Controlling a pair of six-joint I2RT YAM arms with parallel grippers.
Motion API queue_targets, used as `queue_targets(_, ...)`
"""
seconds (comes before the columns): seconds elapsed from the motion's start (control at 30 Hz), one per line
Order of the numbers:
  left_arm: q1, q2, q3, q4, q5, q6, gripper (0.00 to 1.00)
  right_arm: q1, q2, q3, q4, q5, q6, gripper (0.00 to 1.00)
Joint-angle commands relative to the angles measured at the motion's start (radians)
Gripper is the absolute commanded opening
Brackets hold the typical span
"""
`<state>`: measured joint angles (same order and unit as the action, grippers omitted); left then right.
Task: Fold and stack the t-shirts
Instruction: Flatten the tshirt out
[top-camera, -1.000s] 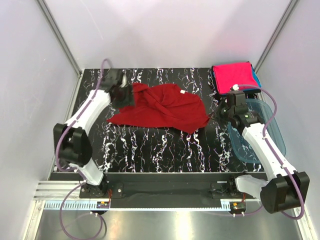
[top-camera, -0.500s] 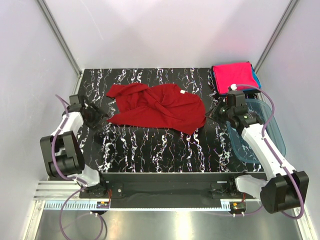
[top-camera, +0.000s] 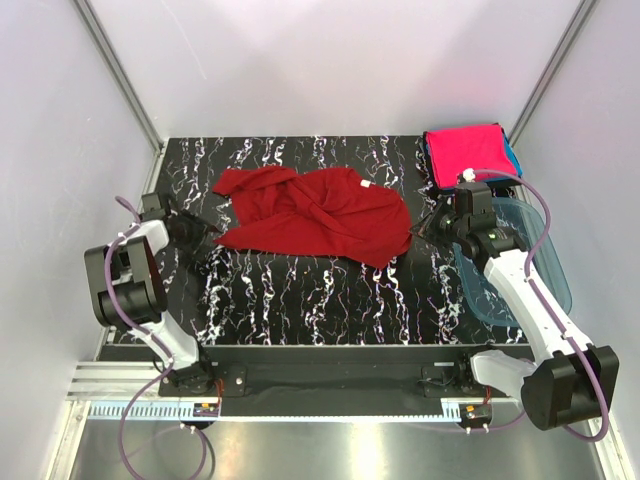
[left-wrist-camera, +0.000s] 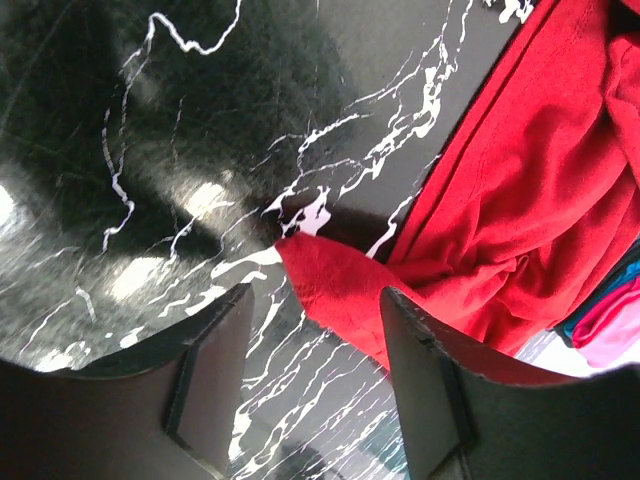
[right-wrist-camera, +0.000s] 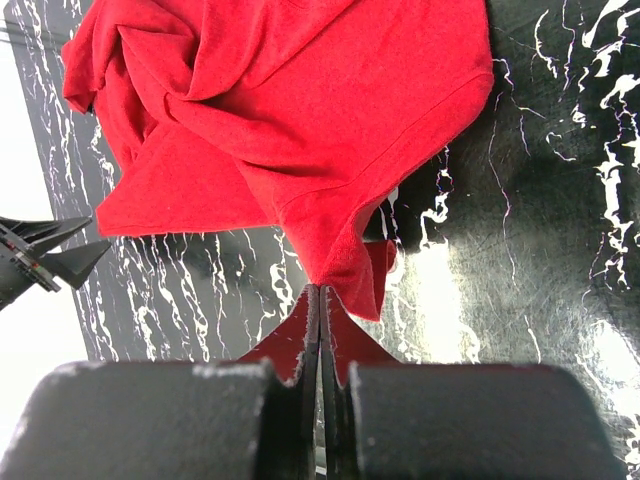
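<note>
The worktop (top-camera: 300, 290) was black with white marble veining. The dark red t-shirt (top-camera: 330, 215) carried a small white label (top-camera: 367, 186). The pink t-shirt (top-camera: 465, 152) was bright, the teal-blue t-shirt (top-camera: 513, 157) plain, and the tub (top-camera: 556, 278) translucent blue.

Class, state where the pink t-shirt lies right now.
In the top view, the pink t-shirt lies folded at the far right corner of the table, on a teal t-shirt, beyond the right gripper.

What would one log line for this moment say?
left gripper open at red t-shirt corner | right gripper shut on red t-shirt edge | red t-shirt unfolded | pink t-shirt folded, far right
</note>
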<state>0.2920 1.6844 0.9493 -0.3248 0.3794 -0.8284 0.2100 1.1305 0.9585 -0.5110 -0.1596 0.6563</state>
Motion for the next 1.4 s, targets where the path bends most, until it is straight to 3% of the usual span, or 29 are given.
queue_targets(0.0, 0.007, 0.014, 0.009, 0.079, 0.036, -0.034, 0.56, 0.002, -0.014, 0.005, 0.043, -0.008, 0.011, 0.0)
queue_targets(0.1, 0.006, 0.037, 0.013, 0.089, 0.039, -0.04, 0.52, 0.003, -0.021, -0.001, 0.043, -0.004, 0.012, 0.0)
queue_targets(0.23, 0.006, 0.043, 0.009, 0.101, 0.041, -0.037, 0.4, 0.002, -0.026, -0.01, 0.042, 0.002, 0.016, 0.0)
queue_targets(0.27, 0.006, 0.04, 0.009, 0.101, 0.041, -0.035, 0.28, 0.003, -0.023, -0.01, 0.043, 0.003, 0.017, 0.0)
queue_targets(0.33, 0.006, 0.029, 0.011, 0.102, 0.046, -0.031, 0.16, 0.003, -0.02, -0.006, 0.042, 0.005, 0.016, 0.0)
queue_targets(0.37, 0.006, 0.021, 0.019, 0.102, 0.056, -0.029, 0.0, 0.002, -0.014, -0.003, 0.042, 0.006, 0.016, 0.0)
queue_targets(0.5, -0.004, -0.077, 0.065, 0.083, 0.07, -0.032, 0.0, 0.002, -0.011, 0.081, 0.029, 0.069, 0.04, 0.0)
queue_targets(0.7, -0.068, -0.296, 0.316, 0.0, 0.11, -0.067, 0.0, 0.002, 0.041, 0.465, -0.075, 0.187, -0.004, 0.0)
queue_targets(0.83, -0.074, -0.464, 0.465, -0.083, 0.061, -0.063, 0.0, 0.002, 0.039, 0.695, -0.141, 0.219, -0.029, 0.0)
queue_targets(1.23, -0.071, -0.975, 0.401, -0.212, -0.014, -0.14, 0.0, 0.002, -0.319, 0.756, -0.34, 0.232, 0.019, 0.0)
queue_targets(1.37, -0.132, -1.016, 0.476, -0.327, -0.095, -0.107, 0.0, 0.002, -0.379, 0.836, -0.386, 0.223, 0.069, 0.0)
